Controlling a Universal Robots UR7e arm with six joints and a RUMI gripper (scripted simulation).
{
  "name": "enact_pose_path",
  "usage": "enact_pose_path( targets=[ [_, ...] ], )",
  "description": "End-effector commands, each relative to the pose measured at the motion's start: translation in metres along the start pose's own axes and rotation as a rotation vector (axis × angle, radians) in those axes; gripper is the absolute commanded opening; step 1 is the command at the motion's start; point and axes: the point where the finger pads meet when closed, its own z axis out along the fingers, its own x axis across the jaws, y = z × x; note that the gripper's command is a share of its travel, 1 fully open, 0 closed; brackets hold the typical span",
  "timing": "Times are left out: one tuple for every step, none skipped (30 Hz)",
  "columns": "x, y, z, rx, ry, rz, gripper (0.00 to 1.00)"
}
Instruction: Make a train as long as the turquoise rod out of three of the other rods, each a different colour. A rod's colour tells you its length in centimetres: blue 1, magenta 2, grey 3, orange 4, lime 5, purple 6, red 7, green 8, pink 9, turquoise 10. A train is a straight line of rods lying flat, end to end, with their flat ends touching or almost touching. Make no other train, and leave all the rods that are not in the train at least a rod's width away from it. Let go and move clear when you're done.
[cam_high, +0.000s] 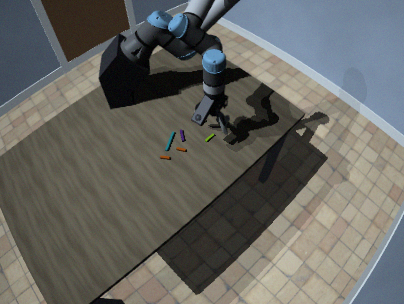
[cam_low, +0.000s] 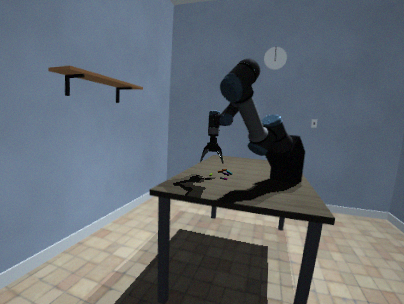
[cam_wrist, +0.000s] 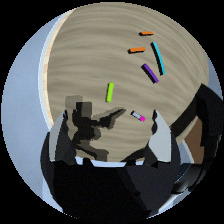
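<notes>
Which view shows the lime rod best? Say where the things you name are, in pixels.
The wrist view: the lime rod (cam_high: 210, 137) (cam_low: 210, 174) (cam_wrist: 110, 92) appears largest there, its full length unobstructed. The top view shows it whole but smaller; the exterior view, only a tiny green speck.

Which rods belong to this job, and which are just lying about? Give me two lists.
Belong:
- turquoise rod, the measure
- lime rod, grey rod, magenta rod: likely the train

Lying about:
- purple rod
- nearer orange rod
- farther orange rod
</notes>
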Motion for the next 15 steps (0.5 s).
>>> enact_pose_path(
  targets=[
    [-0.0003,-0.0009,0.0004,0.005,0.000,0.069,1.00],
    [-0.0002,-0.0009,0.0005,0.005,0.000,0.078,1.00],
    [-0.0002,-0.0010,0.0006,0.005,0.000,0.087,1.00],
    [-0.0002,-0.0011,0.0007,0.005,0.000,0.094,1.00],
    [-0.0002,-0.0011,0.0007,0.005,0.000,0.094,1.00],
    [-0.0002,-0.0011,0.0007,0.005,0.000,0.094,1.00],
    [-0.0002,-0.0011,0.0007,0.005,0.000,0.101,1.00],
    [-0.0002,-0.0012,0.0008,0.005,-0.001,0.108,1.00],
    [-0.0002,-0.0013,0.0009,0.005,-0.001,0.114,1.00],
    [-0.0002,-0.0013,0.0009,0.005,-0.001,0.119,1.00],
    [-0.0002,-0.0013,0.0010,0.005,-0.001,0.124,1.00],
    [-0.0002,-0.0014,0.0010,0.005,-0.001,0.129,1.00],
    [-0.0002,-0.0014,0.0010,0.005,-0.001,0.133,1.00],
    [-0.0002,-0.0014,0.0011,0.005,-0.001,0.136,1.00],
    [-0.0002,-0.0015,0.0011,0.005,-0.001,0.139,1.00]
  ],
)
